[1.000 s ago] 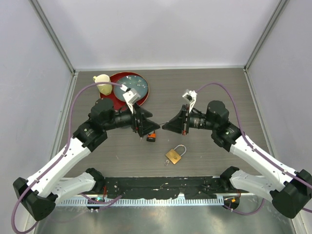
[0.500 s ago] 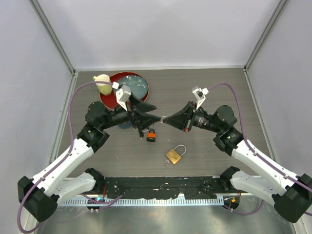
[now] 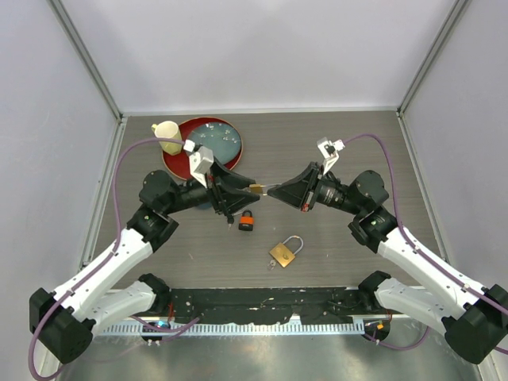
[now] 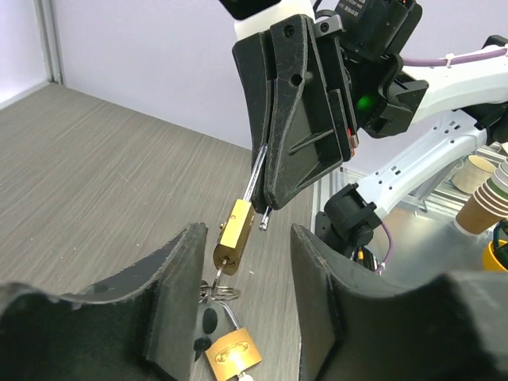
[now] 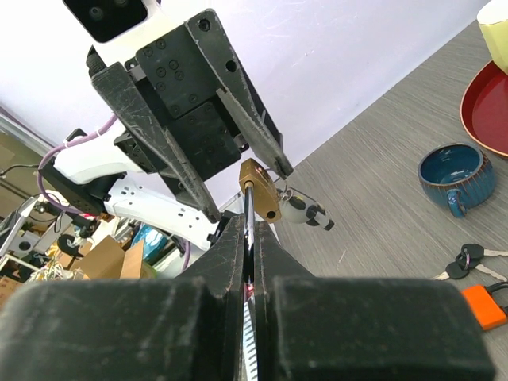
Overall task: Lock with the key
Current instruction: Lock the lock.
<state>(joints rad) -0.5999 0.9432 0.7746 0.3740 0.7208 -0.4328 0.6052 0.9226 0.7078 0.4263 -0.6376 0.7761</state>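
A small brass padlock [image 3: 256,188] hangs in the air between the two grippers. My right gripper [image 3: 272,190] is shut on its steel shackle [image 5: 248,218], with the padlock's body [image 5: 260,189] just past the fingertips. A key sits in the bottom of the padlock [image 4: 234,236], with a ring and black-headed keys [image 4: 213,290] dangling below. My left gripper [image 3: 240,187] is open. Its fingers [image 4: 171,294] stand on either side of the hanging key without touching it.
A second brass padlock [image 3: 284,252] and an orange padlock [image 3: 247,221] with black keys [image 5: 464,258] lie on the table below. A blue cup [image 5: 451,168] sits under the left arm. A red plate [image 3: 225,135] and a yellow jug [image 3: 167,136] are at the back left.
Both grippers have risen a little and moved toward the back. The small padlock now hangs between them. In the last half second the left gripper drew slightly left.
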